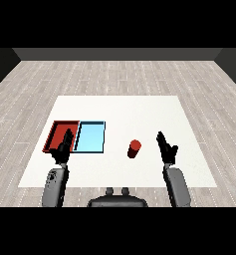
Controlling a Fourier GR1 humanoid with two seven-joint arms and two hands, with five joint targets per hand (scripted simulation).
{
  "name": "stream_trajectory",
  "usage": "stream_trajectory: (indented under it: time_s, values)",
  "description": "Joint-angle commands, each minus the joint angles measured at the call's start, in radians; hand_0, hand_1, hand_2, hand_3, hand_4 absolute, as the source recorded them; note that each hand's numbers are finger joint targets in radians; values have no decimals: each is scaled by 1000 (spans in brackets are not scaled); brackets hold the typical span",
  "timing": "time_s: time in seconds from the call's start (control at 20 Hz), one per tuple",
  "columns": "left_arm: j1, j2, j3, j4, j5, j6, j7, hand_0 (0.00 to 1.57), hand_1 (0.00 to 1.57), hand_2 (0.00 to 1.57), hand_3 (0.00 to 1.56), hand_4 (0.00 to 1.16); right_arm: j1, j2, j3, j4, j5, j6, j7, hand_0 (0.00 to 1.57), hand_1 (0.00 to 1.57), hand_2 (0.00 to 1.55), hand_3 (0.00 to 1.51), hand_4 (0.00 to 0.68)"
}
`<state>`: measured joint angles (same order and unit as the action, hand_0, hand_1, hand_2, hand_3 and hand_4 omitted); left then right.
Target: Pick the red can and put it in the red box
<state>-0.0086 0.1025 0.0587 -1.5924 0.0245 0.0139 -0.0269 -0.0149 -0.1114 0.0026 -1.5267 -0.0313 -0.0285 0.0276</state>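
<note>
A red can point(134, 149) stands upright on the white table point(139, 114), right of the two trays. My right hand point(167, 148) is raised a short way to the can's right, fingers straight and open, not touching it. My left hand point(62, 149) is open too, its fingers lying over the near edge of the red tray point(59, 130). The red tray shows nothing inside.
A light blue tray point(91, 137) lies right beside the red tray, between it and the can. Grey wooden floor surrounds the table on all sides.
</note>
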Motion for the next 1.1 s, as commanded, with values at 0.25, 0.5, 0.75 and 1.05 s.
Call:
stream_trajectory:
  time_s: [0.25, 0.5, 0.75, 1.05]
  values:
    - [12, -22, -44, 31, -34, -18, 22, 0, 0, 0, 0, 0, 105, -108, -118, -57, -92, 163, -89, 0, 0, 0, 0, 0]
    - [-19, -81, -39, -38, 6, -36, -321, 0, 0, 0, 0, 0, 76, -64, -133, -74, -125, 198, -384, 0, 0, 0, 0, 0]
    - [-33, -39, 21, 52, 41, -86, -405, 0, 0, 0, 0, 0, 66, -66, -157, 7, -111, 236, -452, 0, 0, 0, 0, 0]
    - [-78, -67, 4, 69, 25, -47, -381, 0, 0, 0, 0, 0, 156, -28, -131, -110, -105, 249, -403, 0, 0, 0, 0, 0]
